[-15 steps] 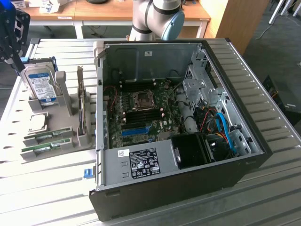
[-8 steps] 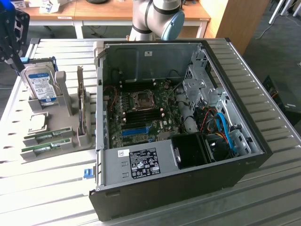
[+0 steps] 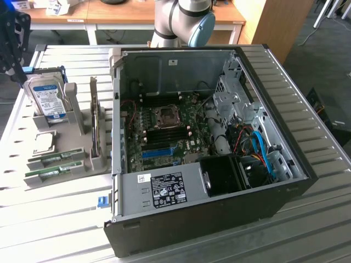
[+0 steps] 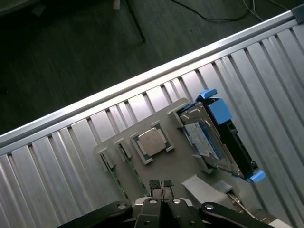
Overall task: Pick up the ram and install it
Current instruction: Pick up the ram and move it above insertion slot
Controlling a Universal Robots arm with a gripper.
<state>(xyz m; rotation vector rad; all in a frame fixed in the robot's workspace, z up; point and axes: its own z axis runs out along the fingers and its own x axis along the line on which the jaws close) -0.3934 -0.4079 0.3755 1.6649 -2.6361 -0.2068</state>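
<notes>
Exterior view gave me the open black computer case [image 3: 192, 233] on the ribbed metal table [image 3: 312, 148]. Beside it sat the grey plastic tray [image 3: 74, 148] with an upright hard drive [image 3: 46, 98], a square processor [image 3: 44, 142], then the ram [image 3: 56, 159] and its twin stick [image 3: 49, 174], thin green boards lying in slots. My gripper [image 4: 160, 186] hung above the tray, fingers pressed together, holding nothing.
</notes>
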